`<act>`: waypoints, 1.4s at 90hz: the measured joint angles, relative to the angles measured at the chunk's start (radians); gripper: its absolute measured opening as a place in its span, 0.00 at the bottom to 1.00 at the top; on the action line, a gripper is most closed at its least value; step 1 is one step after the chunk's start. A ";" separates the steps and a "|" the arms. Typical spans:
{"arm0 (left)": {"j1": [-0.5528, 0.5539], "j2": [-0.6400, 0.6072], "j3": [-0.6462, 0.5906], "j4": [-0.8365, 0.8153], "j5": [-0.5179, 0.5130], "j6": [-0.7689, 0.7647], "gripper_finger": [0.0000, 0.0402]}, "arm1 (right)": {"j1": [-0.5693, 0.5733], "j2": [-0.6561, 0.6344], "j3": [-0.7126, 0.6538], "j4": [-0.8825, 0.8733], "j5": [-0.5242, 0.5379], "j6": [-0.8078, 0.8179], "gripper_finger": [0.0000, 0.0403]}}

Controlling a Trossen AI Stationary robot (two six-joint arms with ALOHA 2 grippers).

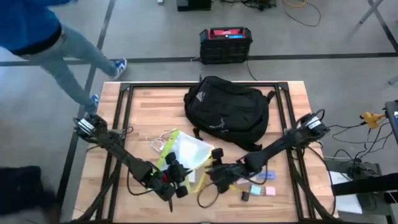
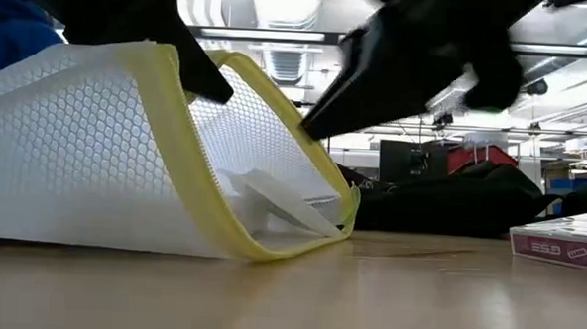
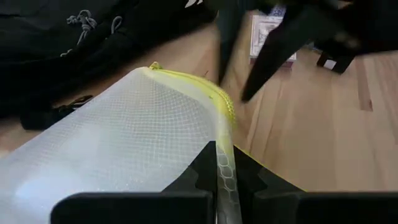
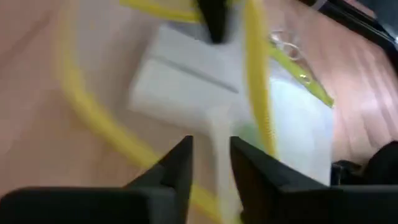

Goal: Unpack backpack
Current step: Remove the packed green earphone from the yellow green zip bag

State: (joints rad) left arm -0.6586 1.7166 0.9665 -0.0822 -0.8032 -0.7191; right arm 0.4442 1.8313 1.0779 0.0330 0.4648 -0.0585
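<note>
The black backpack (image 1: 227, 112) lies on its side at the table's far middle, untouched. In front of it, near the middle, sits a white mesh pouch (image 1: 186, 151) with a yellow rim; its bottom is on the wood and its mouth is held open. A flat white item (image 2: 277, 199) lies inside. My left gripper (image 1: 176, 180) is shut on the pouch from the near left. My right gripper (image 1: 217, 169) is at the mouth's other side, its fingers apart, not closed on the rim. My left gripper pinches the pouch's mesh wall at the yellow rim (image 3: 225, 134) between its two fingers, coming in slanting from above and the near side. That edge is raised while the pouch's bottom rests on the table. My right gripper meets the opposite side of the yellow rim (image 2: 319, 146), slanting down from the right. A white strip (image 4: 217, 155) runs between its fingers. The view is blurred, so one layer or several cannot be told.
Small packets and a pink card (image 1: 268, 191) lie near the right front, and a flat box (image 2: 563, 246) shows there too. A white cord (image 1: 155, 143) lies left of the pouch. On the floor beyond the far edge are a black box with a red top (image 1: 225, 43) and a person (image 1: 37, 31).
</note>
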 joint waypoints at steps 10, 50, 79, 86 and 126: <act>0.000 0.000 0.000 0.005 0.000 0.003 0.00 | -0.035 0.060 0.013 0.024 0.002 0.022 0.42; 0.002 0.000 0.001 0.093 -0.007 0.046 0.00 | -0.187 0.135 0.013 0.139 -0.011 -0.019 0.80; 0.000 0.000 0.000 0.091 0.002 0.056 0.00 | -0.237 0.136 0.013 0.192 -0.047 -0.062 0.30; 0.000 0.000 0.000 0.077 0.003 0.056 0.00 | -0.227 0.136 0.013 0.196 -0.045 -0.078 0.09; -0.006 -0.046 -0.001 -0.094 0.000 -0.027 0.00 | -0.056 0.032 0.013 -0.001 -0.017 -0.076 0.00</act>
State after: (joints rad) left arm -0.6647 1.6705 0.9657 -0.1757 -0.8028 -0.7460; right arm 0.3886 1.8635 1.0904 0.0318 0.4480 -0.1344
